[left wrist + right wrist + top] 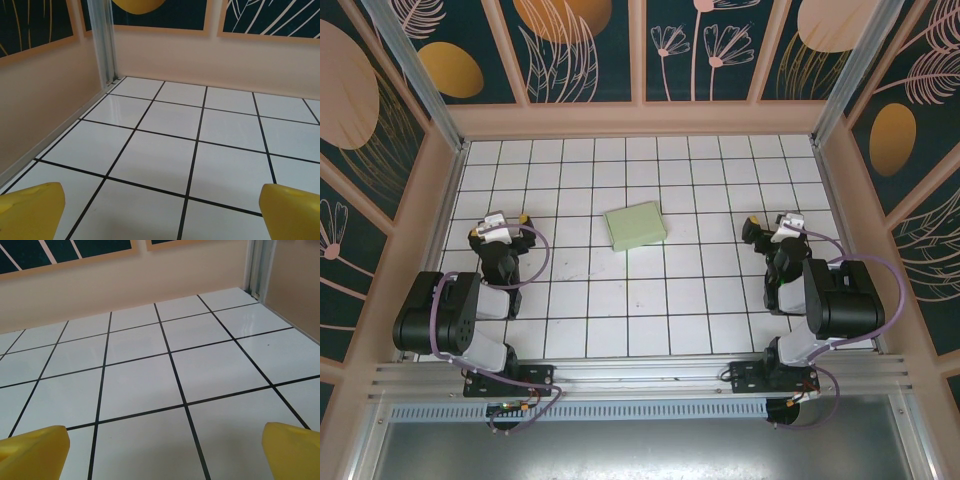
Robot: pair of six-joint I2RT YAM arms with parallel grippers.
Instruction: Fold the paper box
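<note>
Sitting just toward 12 of table (650,310) centre: paper box (635,227), folded flat, bare tiles all round. Left gripper (500,222) at its 9 and right gripper (775,226) at its 3, both well apart, jaws spread wide over tile. Box's long edge runs roughly 9-to-3, right end skewed toward 2.

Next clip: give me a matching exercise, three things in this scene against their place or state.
1. pale green flat card paper box
2. black left end effector, yellow fingertips
3. black right end effector, yellow fingertips

a. open, by the peach right wall
b. lying flat on the white tiled table, untouched
c. open, by the peach left wall

Pairs: 1-b, 2-c, 3-a.
</note>
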